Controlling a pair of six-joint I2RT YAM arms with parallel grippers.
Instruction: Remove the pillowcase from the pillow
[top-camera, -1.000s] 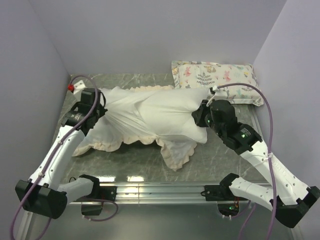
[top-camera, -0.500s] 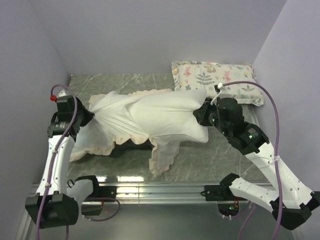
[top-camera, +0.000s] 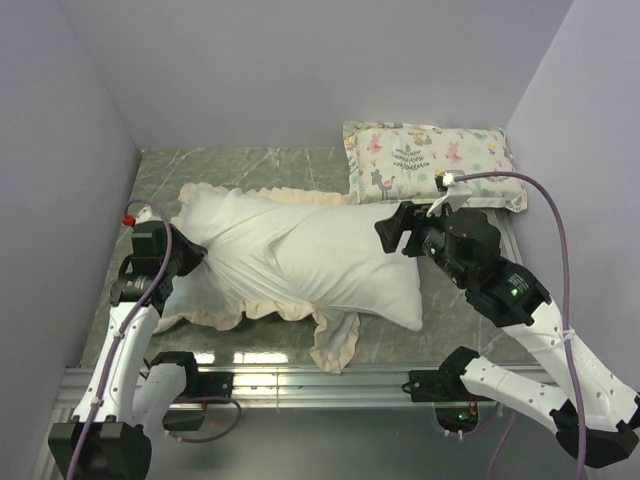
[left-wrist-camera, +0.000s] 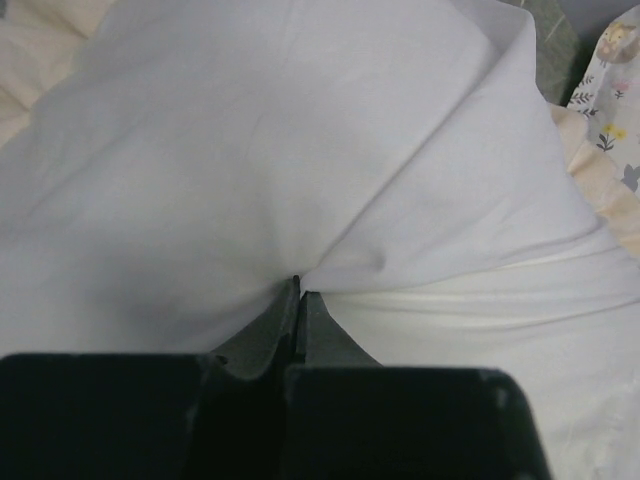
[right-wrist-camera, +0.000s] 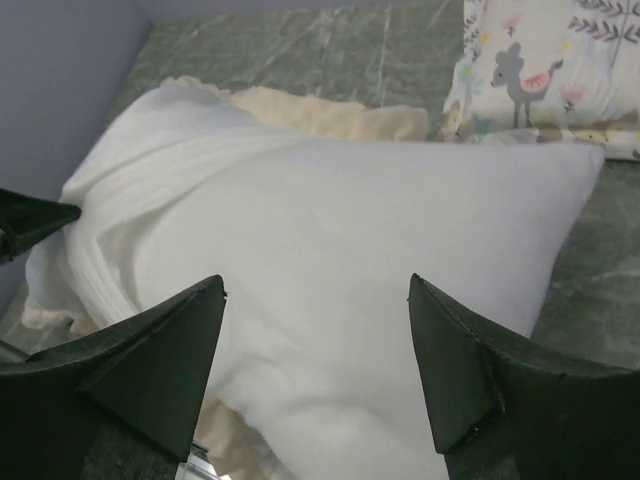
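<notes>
left end of pillow (top-camera: 350, 270) hidden inside pillowcase (top-camera: 230, 235), left fingers (left-wrist-camera: 330, 340) tips buried in its fold, patterned pillow (right-wrist-camera: 540, 70) cropped

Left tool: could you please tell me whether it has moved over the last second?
Yes. The left tool has come nearer the front rail and farther from the patterned pillow, shut on the pillowcase.

- pillowcase (top-camera: 230, 250): cream-white side out, ruffled edging, wrinkled over the pillow's left part
- pillow (top-camera: 370, 275): plain white, plump, right end bare, lying on surface (top-camera: 250, 165)
</notes>
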